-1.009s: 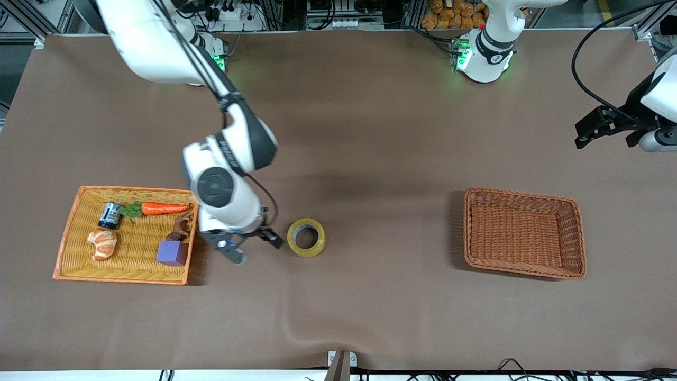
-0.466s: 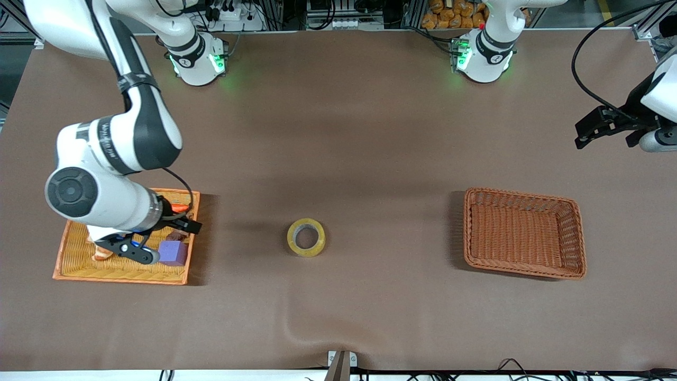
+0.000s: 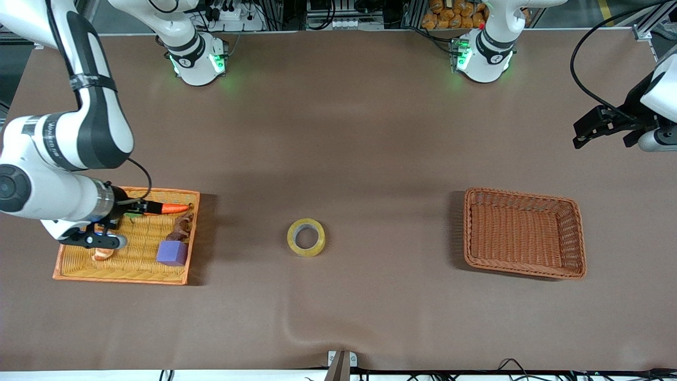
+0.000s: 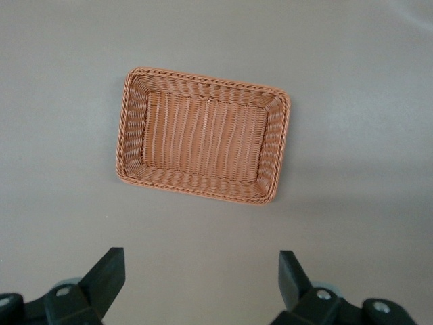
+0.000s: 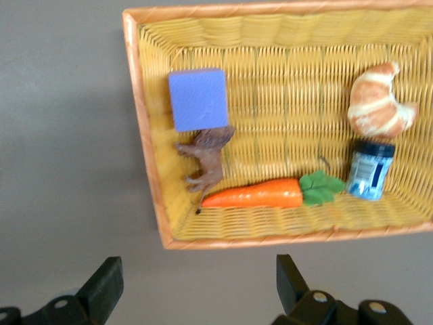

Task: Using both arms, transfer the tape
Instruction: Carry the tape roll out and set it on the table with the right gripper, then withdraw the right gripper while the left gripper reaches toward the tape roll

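The tape (image 3: 306, 237) lay flat on the bare table (image 3: 370, 132), its hole facing up, roughly midway between the two baskets and touched by neither arm. A ring lying flat has no long axis to speak of, so a claw could close across its wall from any side.

The right claw (image 3: 108, 233) hung over the yellow basket (image 3: 120, 273) at the right arm's end of the table, empty, with its fingers (image 5: 101, 288) spread wide in the right wrist view. From there the tape lay toward the left arm's end, with open table between. The left claw (image 3: 595, 127) waited high at the left arm's edge of the table, above and well apart from the brown basket (image 3: 525, 271); its fingers (image 4: 105, 277) were also wide and held nothing. In my judgement the right claw was somewhat the nearer of the two to the tape, though the tape sat within plausible reach of either; if the brown basket was the goal, the left arm was the one placed to carry it there.

By count: one tape roll, two baskets, two arms. The brown basket held nothing. The yellow basket held five things: one purple block (image 5: 197, 99), one toy carrot (image 5: 254, 194), one croissant (image 5: 380, 108), one small brown animal figure (image 5: 208, 161) and one small blue-labelled jar (image 5: 369, 170).
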